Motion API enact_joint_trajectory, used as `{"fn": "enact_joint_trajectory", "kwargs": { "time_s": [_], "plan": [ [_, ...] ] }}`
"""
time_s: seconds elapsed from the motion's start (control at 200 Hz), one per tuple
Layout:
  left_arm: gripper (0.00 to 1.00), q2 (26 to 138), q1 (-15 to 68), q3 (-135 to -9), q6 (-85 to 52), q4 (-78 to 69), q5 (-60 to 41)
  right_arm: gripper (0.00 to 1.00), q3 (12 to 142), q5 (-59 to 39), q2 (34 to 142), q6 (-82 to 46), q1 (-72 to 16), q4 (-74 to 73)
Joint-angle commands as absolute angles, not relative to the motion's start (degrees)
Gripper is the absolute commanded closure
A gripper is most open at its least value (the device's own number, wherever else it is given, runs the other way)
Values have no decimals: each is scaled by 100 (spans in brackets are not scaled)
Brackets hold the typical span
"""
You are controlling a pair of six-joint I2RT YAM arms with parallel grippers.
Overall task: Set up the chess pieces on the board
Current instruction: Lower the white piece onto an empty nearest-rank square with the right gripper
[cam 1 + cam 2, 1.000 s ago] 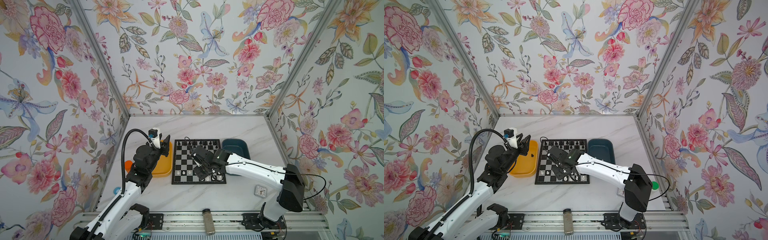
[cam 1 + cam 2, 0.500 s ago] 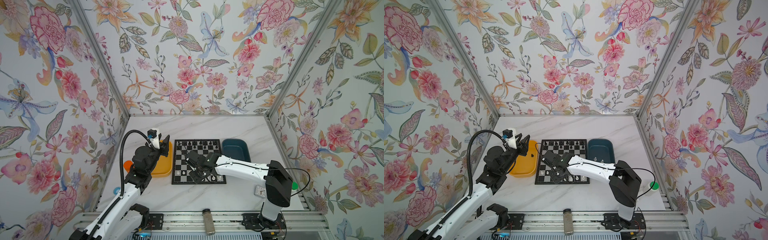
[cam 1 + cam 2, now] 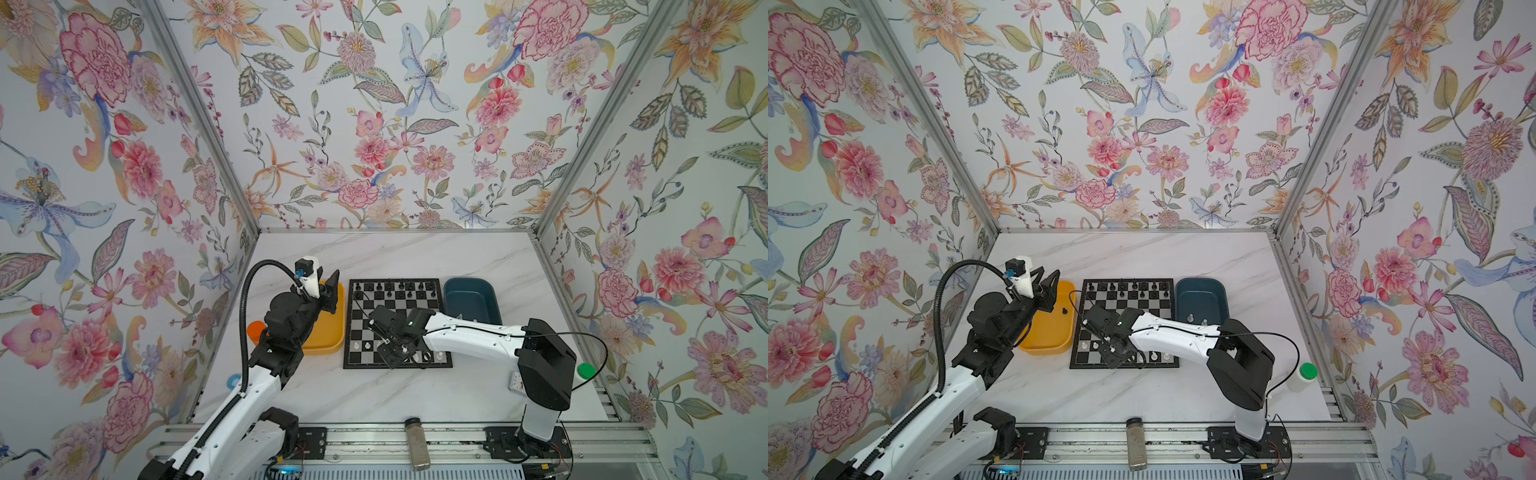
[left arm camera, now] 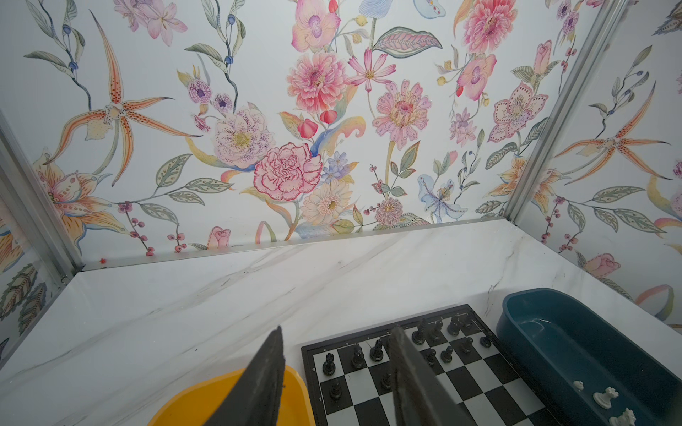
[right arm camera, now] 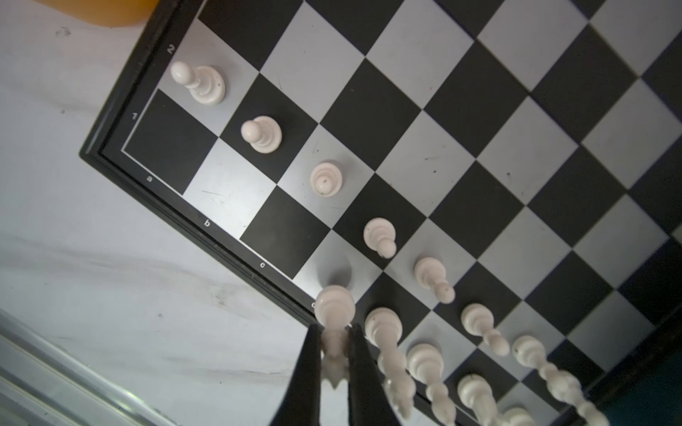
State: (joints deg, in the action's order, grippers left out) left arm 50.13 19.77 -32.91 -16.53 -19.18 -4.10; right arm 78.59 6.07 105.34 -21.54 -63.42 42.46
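The chess pieces (image 3: 1084, 345) stand on the board (image 3: 1158, 303), which sits in the middle of the bench. In a top view my left gripper (image 3: 1046, 276) hangs over the yellow tray (image 3: 1046, 345).

The left wrist view shows its jaws apart and empty, with black pieces (image 4: 376, 350) on the far rows.

In the right wrist view my right gripper (image 5: 334, 328) is pinched on a white queen (image 5: 334, 306) at the board's near edge. It is beside the white pawns (image 5: 199, 83).
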Motion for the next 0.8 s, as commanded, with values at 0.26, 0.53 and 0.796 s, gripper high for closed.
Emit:
{"fn": "enact_joint_trajectory", "kwargs": {
  "time_s": [0.26,0.53,0.796],
  "plan": [
    [52,4924,1906,-3236,-1600,-1925,-422,100,7804,668,10692,-2242,-6377,4137],
    [52,4909,1911,-3229,-1591,-1908,-413,100,7771,659,10771,-2249,-6363,4096],
    [52,4893,1903,-3233,-1582,-1897,-413,100,7760,643,10812,-2274,-6366,4096]
  ]
}}
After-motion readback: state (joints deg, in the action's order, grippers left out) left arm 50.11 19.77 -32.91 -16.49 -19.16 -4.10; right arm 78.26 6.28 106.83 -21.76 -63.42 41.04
